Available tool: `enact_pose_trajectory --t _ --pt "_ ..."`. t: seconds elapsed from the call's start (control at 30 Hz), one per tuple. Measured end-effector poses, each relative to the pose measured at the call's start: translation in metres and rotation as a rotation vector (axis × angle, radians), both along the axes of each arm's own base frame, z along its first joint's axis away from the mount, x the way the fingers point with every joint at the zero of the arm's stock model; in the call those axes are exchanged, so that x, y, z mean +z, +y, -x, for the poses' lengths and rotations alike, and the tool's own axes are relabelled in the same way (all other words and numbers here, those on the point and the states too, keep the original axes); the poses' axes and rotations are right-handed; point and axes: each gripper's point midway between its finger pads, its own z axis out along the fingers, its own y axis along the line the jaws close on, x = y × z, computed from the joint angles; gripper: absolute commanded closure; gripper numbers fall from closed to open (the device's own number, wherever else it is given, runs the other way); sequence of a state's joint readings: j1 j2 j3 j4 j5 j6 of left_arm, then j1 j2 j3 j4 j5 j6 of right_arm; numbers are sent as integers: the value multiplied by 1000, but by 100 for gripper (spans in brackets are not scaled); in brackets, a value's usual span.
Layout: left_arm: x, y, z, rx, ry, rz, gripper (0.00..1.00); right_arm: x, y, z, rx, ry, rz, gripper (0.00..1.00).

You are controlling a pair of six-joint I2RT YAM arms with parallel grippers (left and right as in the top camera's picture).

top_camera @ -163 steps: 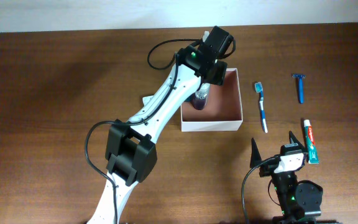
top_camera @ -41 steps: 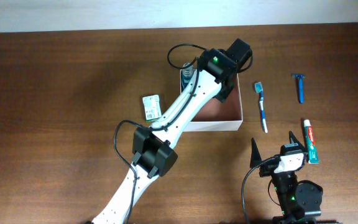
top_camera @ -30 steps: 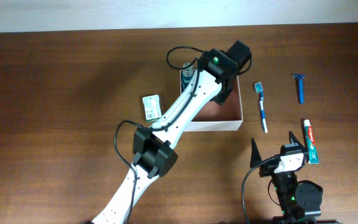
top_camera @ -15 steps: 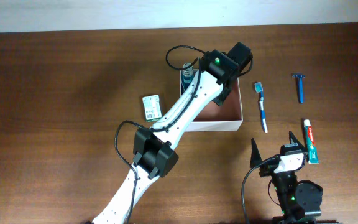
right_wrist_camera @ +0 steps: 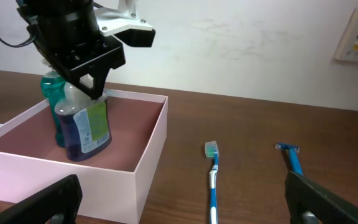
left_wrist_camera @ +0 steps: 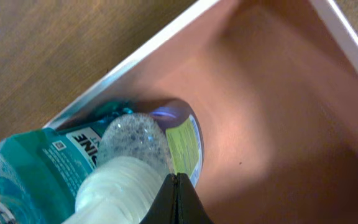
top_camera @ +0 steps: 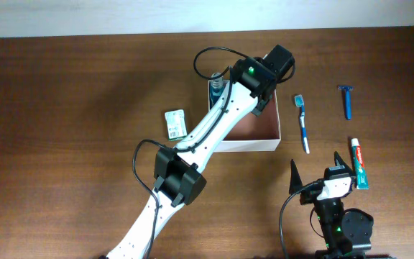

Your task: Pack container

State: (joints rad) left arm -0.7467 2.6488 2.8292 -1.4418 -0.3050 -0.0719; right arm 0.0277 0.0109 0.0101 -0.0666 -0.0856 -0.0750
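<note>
Overhead: the square white-walled container [top_camera: 246, 145] with a pinkish-brown inside sits at upper centre of the frame on the brown wooden bench [top_camera: 63, 144].
Clenched tip to tip, the left end effector [left_wrist_camera: 176, 190] hangs just above a white-capped blue bottle [right_wrist_camera: 86, 127] standing in the container's corner; the right end effector [top_camera: 314, 160] is released at lower right.

My left arm [top_camera: 205, 133] reaches across the surface [top_camera: 63, 144], its wrist over the far side of the container [top_camera: 249, 146]. A teal bottle [top_camera: 214, 88] shows in the container's far left corner. A green-and-white packet [top_camera: 175, 123] lies just left of the container. A toothbrush [top_camera: 302, 124], blue razor [top_camera: 346, 101] and toothpaste tube [top_camera: 360, 164] lie to its right. My right gripper [top_camera: 315, 170] sits beside the tube, fingers spread.
</note>
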Motion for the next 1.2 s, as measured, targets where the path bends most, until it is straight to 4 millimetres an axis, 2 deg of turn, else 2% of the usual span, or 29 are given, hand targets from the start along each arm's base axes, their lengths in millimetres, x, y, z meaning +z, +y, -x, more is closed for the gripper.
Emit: enact_pose_trajectory --t 0.23,0.47,0.57,0.73,0.83,1.2 --pt "3 -4 -6 2 -27 16 99 0 0 0 0 0 0 2" --pt "0 3 8 -5 16 -28 99 0 0 0 0 0 0 2" --pt "12 2 11 -11 6 -19 99 0 0 0 0 0 0 2" --pt "57 -5 15 -25 -72 55 99 0 0 0 0 0 0 2" --pt "75 -4 20 -29 -97 79 99 0 0 0 0 0 0 1" --pt "72 9 29 -1 -55 46 99 0 0 0 0 0 0 1"
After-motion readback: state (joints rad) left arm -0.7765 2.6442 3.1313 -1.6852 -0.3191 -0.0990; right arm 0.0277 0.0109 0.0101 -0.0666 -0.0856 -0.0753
